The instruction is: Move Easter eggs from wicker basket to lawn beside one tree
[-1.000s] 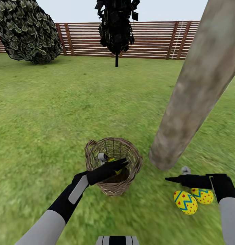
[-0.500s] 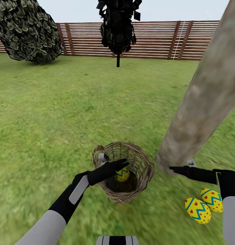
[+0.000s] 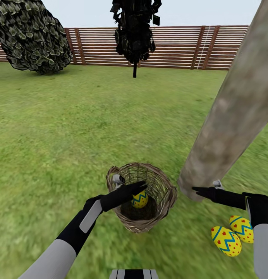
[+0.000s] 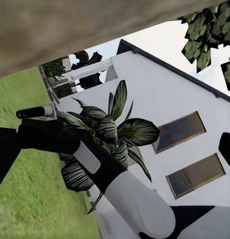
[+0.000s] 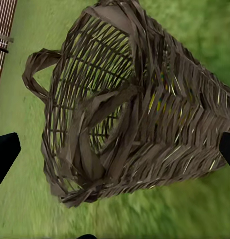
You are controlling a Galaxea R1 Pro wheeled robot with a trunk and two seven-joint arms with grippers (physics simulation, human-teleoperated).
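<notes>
The wicker basket (image 3: 165,201) stands on the lawn (image 3: 72,128) just left of the tree (image 3: 231,112), whose trunk leans. One Easter egg (image 3: 140,199) lies inside it. My left gripper (image 3: 132,182) hovers open over the basket's near rim, above that egg, holding nothing. Two more Easter eggs (image 3: 226,241) (image 3: 241,228) lie on the grass near the trunk's foot. My right gripper (image 3: 205,187) is open and empty at the base of the trunk, beyond those two eggs. The right wrist view looks at the basket (image 5: 129,109) from the side, between its spread fingers.
A brown slat fence (image 3: 176,46) closes the far side of the garden. A round dark bush (image 3: 31,35) and a thin-stemmed black-leaved tree (image 3: 134,31) stand before it. The left wrist view looks past my right arm to a white house (image 4: 184,114).
The head view has shifted, so basket, trunk and eggs sit further right. The egg in the basket now shows beside my left fingers. My right gripper has moved off the two eggs toward the trunk.
</notes>
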